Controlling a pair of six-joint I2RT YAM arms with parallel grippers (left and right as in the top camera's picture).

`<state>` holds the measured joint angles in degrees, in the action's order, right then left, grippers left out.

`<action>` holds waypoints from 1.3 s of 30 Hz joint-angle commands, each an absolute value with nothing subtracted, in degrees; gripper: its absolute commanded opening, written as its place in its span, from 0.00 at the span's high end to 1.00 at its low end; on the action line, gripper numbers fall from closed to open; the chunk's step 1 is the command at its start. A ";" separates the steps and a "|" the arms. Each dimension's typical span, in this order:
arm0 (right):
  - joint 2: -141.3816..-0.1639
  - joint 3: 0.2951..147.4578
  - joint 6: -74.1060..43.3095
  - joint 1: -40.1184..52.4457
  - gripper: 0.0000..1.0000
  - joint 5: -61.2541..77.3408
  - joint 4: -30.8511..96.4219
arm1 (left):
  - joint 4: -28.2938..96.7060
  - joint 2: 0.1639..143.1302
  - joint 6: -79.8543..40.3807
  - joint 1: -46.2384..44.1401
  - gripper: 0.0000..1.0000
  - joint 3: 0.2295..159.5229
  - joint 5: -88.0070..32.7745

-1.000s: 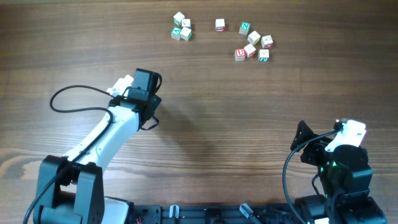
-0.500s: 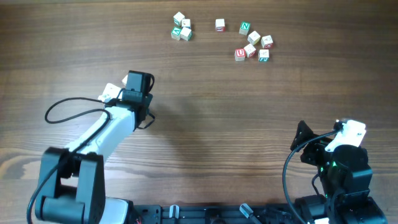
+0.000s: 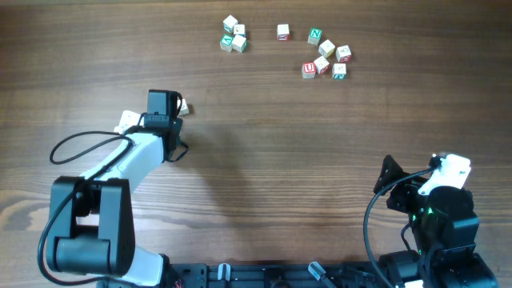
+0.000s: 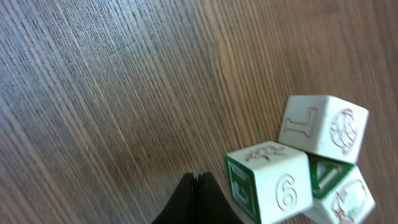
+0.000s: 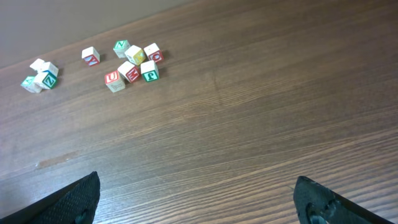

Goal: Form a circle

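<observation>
Clump (image 3: 233, 36): pale letter cubes, one green-printed, lay touching on the far side of the table (image 3: 264, 144), left of a looser cube group (image 3: 326, 54). Left gripper (image 4: 196, 186): jaws were pressed together, empty, short of the clump. Right gripper (image 5: 196, 202): jaws stood spread wide, empty, well apart from the cubes.

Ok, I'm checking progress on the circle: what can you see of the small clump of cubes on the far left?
The clump is four small pale wooden letter cubes packed tight, sides touching, resting on the table at its far side, left of the looser cubes. Up close, the front cube has a green-framed face and an embossed 6, the L cube sits behind, and a third with green print is wedged beside them. Nothing else touches it.
</observation>
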<state>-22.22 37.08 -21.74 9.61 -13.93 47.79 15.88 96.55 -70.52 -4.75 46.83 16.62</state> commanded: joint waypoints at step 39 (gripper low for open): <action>-22.39 36.86 -21.17 9.67 0.00 -13.61 47.68 | 11.14 98.06 -71.20 -2.02 0.96 46.46 14.35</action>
<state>-22.22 37.08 -21.74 9.58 -13.93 47.77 11.38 97.34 -70.65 -2.17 46.81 15.44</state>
